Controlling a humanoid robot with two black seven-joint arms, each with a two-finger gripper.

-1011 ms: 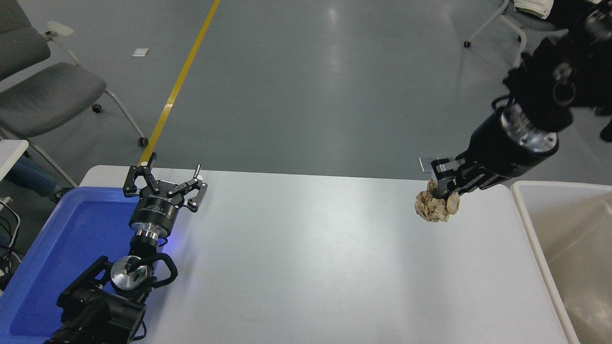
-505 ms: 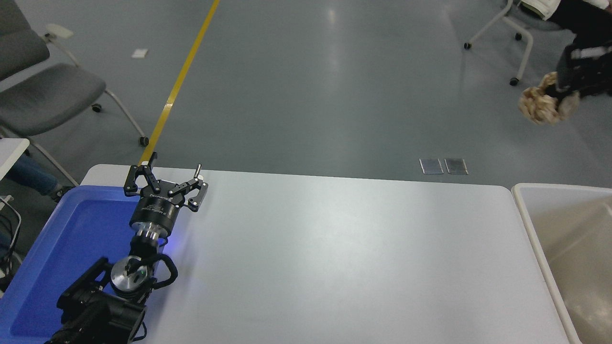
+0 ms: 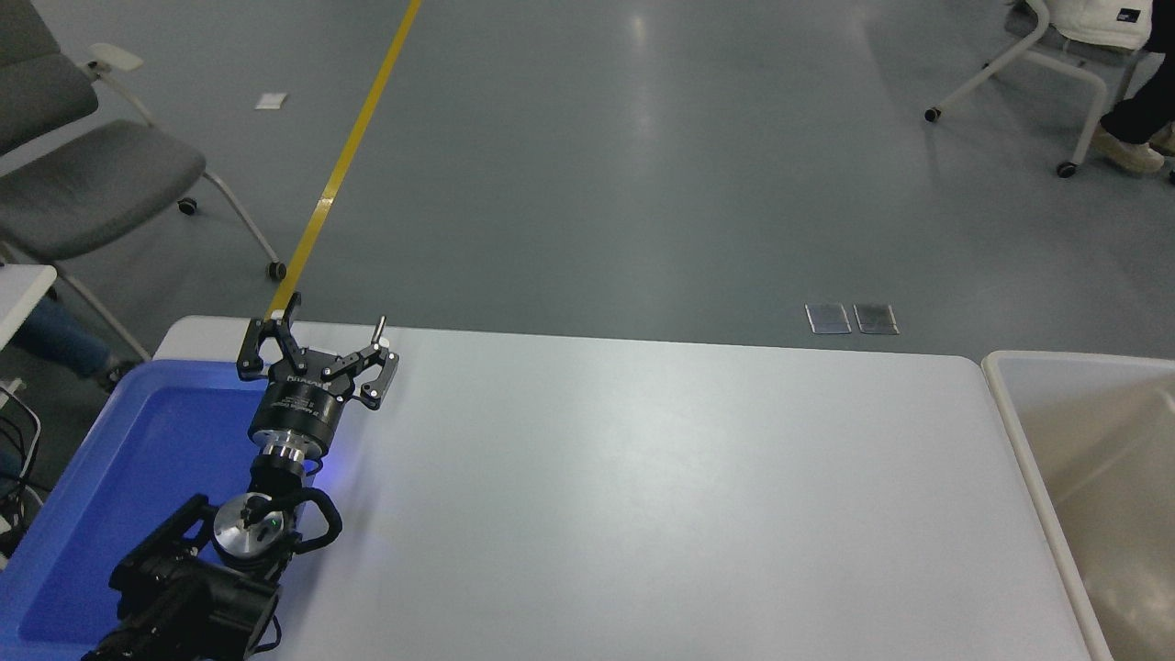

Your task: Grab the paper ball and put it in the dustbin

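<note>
Left gripper: parked over the far-left part of the white table, fingers spread apart, nothing between them. Its black arm enters from the lower left corner and points away from the camera. The gripper sits at the table's far-left corner region, just over the right edge of the blue tray.

Right gripper: outside the picture, so its state cannot be told.

Paper ball: not visible anywhere in the head view; its location cannot be told from here.

Blue tray: shallow, lies on the table's left end, partly under the left arm.

Dustbin: cream-white, rounded rim, stands directly against the table's right end, cut off by the picture's right edge. The part of its inside that shows holds no visible item.

Beyond the table's far edge: grey floor with a yellow line running away from the table's far-left corner, and two small metal floor plates beyond the table's far-right part. A grey chair stands off the table's left; another chair stands far off to the table's right, a person's leg and shoe beside it.
</note>
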